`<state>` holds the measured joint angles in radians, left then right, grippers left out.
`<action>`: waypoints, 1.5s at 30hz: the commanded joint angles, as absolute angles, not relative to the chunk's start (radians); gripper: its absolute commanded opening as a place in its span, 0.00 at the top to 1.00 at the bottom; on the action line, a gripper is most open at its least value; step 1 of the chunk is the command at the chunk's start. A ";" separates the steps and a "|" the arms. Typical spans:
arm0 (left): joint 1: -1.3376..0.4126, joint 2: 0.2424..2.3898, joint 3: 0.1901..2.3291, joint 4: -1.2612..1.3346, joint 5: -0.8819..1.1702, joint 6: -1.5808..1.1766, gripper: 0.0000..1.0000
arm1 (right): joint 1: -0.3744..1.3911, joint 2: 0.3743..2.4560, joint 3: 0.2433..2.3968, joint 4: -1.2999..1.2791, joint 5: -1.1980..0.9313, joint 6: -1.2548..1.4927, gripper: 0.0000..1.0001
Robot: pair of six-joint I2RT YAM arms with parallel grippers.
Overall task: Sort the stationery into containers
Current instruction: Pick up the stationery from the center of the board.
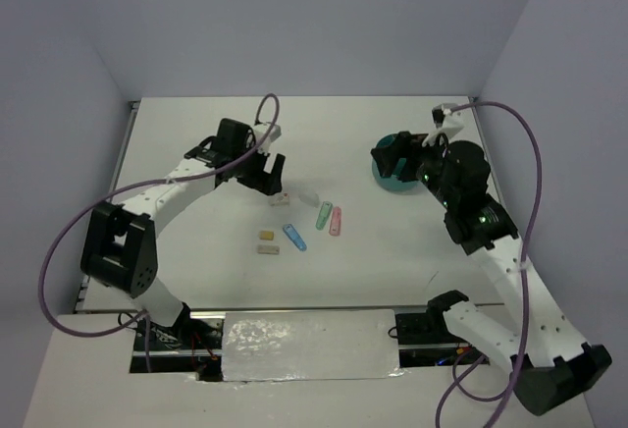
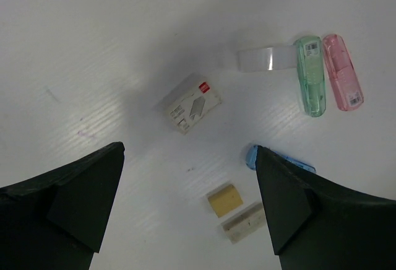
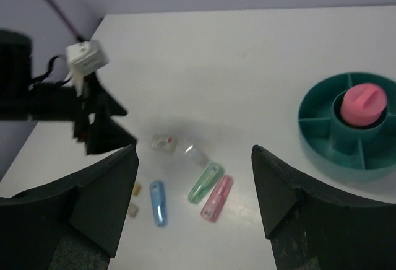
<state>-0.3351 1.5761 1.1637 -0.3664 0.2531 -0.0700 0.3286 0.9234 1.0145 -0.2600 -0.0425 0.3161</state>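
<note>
The left tool (image 2: 189,151), spread and empty, hangs over the counter (image 2: 93,47) with the white block (image 2: 189,104) just ahead of its tips, likely lining up a pick; the right tool (image 3: 193,149), also spread, has the teal tub (image 3: 322,152) off to its right, a pink-capped case (image 3: 365,104) in its centre cup.

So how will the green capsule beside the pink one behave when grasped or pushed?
The green capsule has rounded ends and a glossy shell, so it may slip in a grasp. Translucent and small, it is probably light and stiff. Pushed sideways, it would likely bump the pink capsule close beside it.
</note>
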 commanded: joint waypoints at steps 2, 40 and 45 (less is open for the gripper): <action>-0.477 1.653 1.232 -0.331 0.186 0.120 0.01 | 0.393 0.780 0.882 -0.311 -0.117 0.325 0.19; -0.325 1.006 0.956 -0.472 0.005 -0.196 0.01 | 0.696 1.867 1.417 -0.351 0.023 -0.225 0.27; -0.324 0.971 0.946 -0.463 0.005 -0.196 0.01 | 0.700 1.957 1.463 -0.380 0.035 -0.238 0.33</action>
<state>-0.3298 1.0058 0.9398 -0.5098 -0.0124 -0.2096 0.6994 1.9240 1.4155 -0.3386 0.0116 -0.2008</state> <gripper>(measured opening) 0.993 0.682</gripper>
